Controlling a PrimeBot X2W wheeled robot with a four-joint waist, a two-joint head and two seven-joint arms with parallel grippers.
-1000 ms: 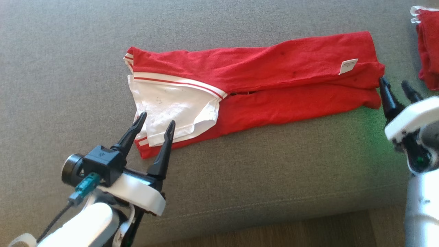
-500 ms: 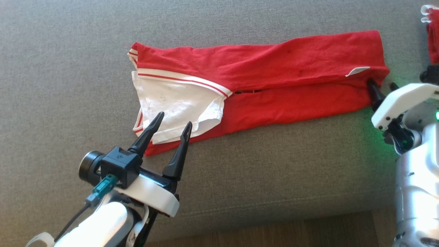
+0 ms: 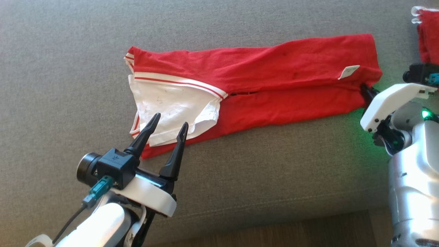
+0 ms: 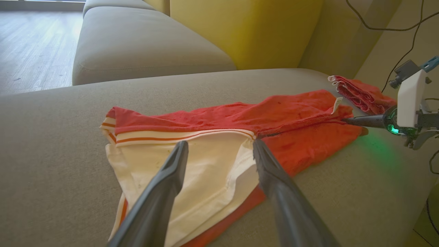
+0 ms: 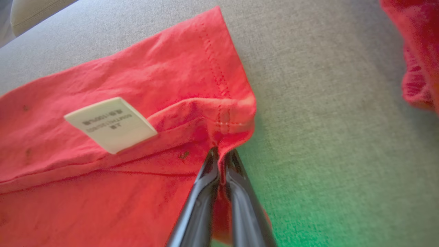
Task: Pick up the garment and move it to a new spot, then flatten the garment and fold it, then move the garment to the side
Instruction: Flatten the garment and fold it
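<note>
The garment (image 3: 260, 79) is a red shirt folded lengthwise, its white sleeves folded in at the left end, lying on a grey sofa cushion (image 3: 68, 68). My left gripper (image 3: 168, 122) hovers open over the white end's near edge; in the left wrist view its fingers (image 4: 164, 185) straddle the white cloth (image 4: 212, 171). My right gripper (image 5: 221, 154) is shut on the garment's (image 5: 137, 103) right hem, pinching a fold of red cloth beside the white label (image 5: 109, 124). In the head view that gripper (image 3: 366, 90) meets the garment's right end.
A second red cloth (image 3: 428, 37) lies at the cushion's far right, close to my right arm. The cushion's front seam (image 3: 274, 202) and wooden floor (image 3: 274, 233) lie below. A yellow backrest (image 4: 247, 31) and another cushion (image 4: 137, 41) stand behind.
My right gripper has moved in onto the garment's right hem and shut on it. The left gripper has stayed open, shifting slightly over the white end. The head view shifted a little.
</note>
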